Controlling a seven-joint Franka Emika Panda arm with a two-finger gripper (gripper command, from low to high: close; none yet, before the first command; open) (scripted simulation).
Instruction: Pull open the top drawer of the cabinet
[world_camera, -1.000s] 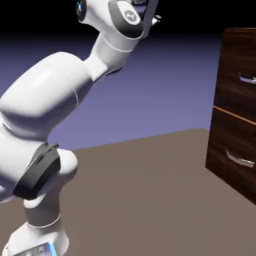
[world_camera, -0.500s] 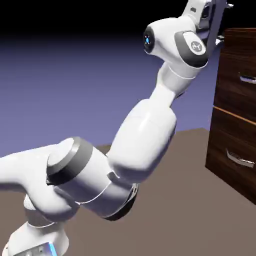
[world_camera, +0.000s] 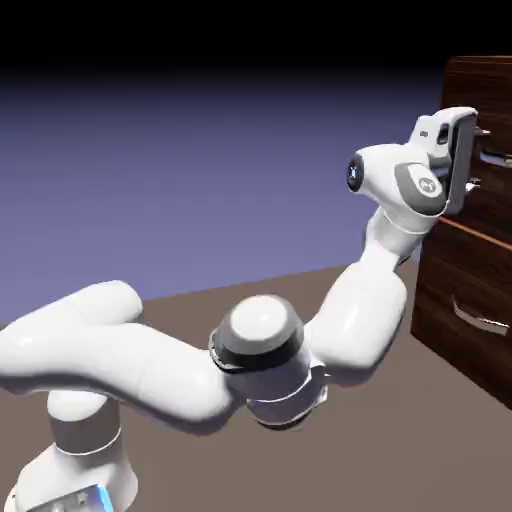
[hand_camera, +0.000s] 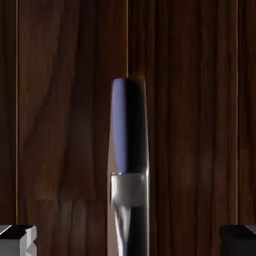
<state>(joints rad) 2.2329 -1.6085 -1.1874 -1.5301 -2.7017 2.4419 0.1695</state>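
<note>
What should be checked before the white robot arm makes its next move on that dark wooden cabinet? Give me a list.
- White two-finger gripper open: ok.
- Curved silver handle of the dark walnut-grain top drawer lies between the spread fingertips, seen from the hand: ok.
- Fingertips far enough forward to close around the handle: cannot tell.
- Handle gripped: not ok, both fingertips stand apart from it.
- Top drawer, above the thin orange seam, shut: ok, its front looks flush with the cabinet.
</note>
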